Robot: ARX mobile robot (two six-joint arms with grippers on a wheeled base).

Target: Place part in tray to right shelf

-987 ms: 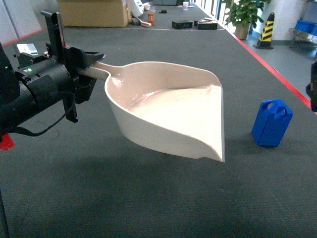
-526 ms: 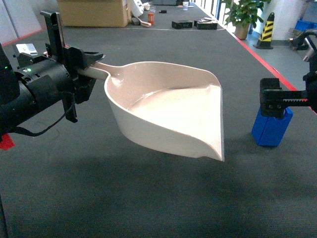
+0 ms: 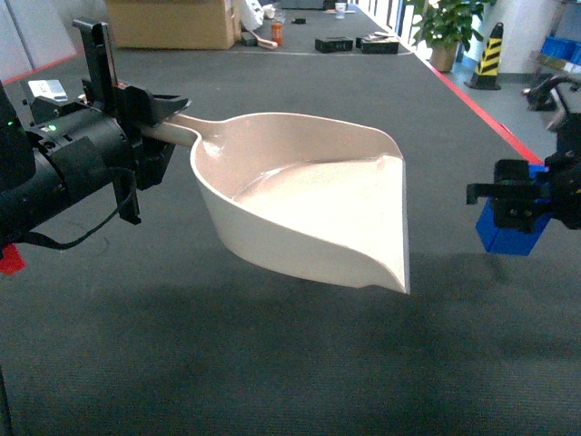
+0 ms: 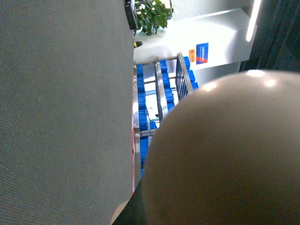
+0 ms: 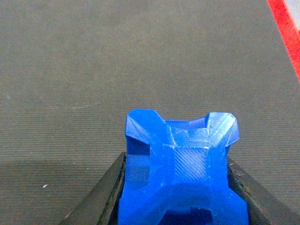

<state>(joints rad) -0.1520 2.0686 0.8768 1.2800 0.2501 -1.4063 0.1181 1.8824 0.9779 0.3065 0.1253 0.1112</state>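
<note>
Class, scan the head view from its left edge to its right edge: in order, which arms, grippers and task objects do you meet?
Left gripper clamped on the scoop's handle → cream tray held off the floor → right gripper → blue part between its fingers.

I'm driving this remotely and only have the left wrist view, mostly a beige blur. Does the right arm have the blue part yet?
Observer: Yes. In the right wrist view the part sits between the right gripper's dark fingers.
Operator: Is it off the floor?
Observer: The head view shows the part lifted, with its shadow on the carpet below.
Operator: Where's the tray relative to it?
Observer: The tray is held by its handle in the left gripper, open mouth toward the part, with a gap between them.
</note>
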